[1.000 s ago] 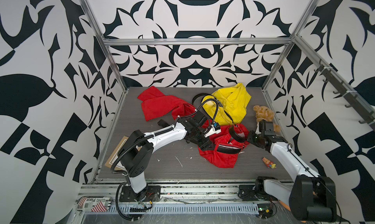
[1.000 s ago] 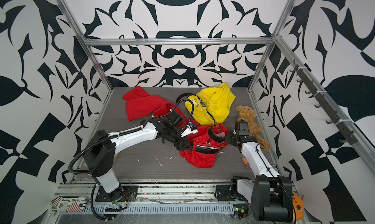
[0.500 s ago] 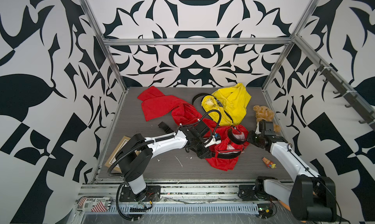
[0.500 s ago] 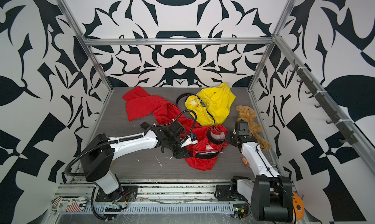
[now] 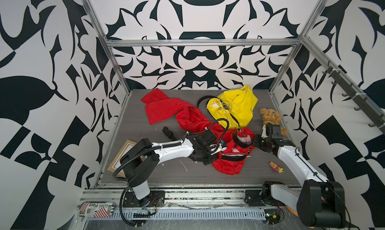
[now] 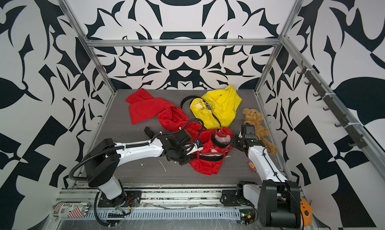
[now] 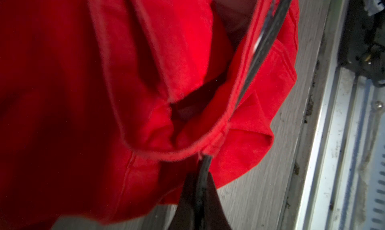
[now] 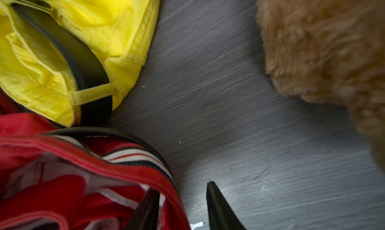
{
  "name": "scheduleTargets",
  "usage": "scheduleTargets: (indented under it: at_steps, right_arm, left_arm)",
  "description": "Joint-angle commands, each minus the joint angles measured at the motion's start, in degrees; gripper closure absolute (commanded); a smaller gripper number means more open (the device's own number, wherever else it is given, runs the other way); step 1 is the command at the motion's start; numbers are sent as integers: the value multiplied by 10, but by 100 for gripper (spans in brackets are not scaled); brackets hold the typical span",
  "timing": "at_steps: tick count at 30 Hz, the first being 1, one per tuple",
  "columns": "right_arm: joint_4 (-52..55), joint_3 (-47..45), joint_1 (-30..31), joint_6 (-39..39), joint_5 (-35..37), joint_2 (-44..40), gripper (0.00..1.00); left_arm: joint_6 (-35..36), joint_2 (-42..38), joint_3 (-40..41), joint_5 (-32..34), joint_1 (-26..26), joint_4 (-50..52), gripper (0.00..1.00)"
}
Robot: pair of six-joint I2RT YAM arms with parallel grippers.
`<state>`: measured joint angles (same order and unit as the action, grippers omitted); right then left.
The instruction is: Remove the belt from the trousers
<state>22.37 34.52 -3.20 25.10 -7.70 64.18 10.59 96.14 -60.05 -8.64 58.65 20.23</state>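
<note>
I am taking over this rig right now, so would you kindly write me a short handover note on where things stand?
The left pincer is shut on the black belt, just outside the waistband.
The right pincer is open and straddles the waistband of the red trousers, one finger inside, one outside.
Done: belt gripped.
Left: the belt is not yet out of the waistband; I would pull it free while the right pincer pins the trousers.
The yellow trousers hold a second belt.
</note>
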Motion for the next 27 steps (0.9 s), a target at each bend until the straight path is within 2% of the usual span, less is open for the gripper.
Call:
scheduleTargets:
  at_steps: [1,6,11,19,23,27]
  right_arm:
    - [22,28,25,-12,-21,-7,57]
    - [23,37,77,-16,7,15,57]
    - [12,60,78,-23,56,50,66]
    - [40,129,77,-72,107,129,66]
    - [52,136,69,-80,139,121,64]
    - [63,137,40,-83,150,102,64]
  left_arm:
    - [-19,-81,27,81,-1,1,100]
    - [-13,-165,65,121,-1,22,100]
    - [6,-207,83,176,-1,60,100]
    - [43,-281,97,282,-5,63,100]
    - [55,-311,101,318,-28,71,100]
    - [76,-348,106,333,-79,70,100]
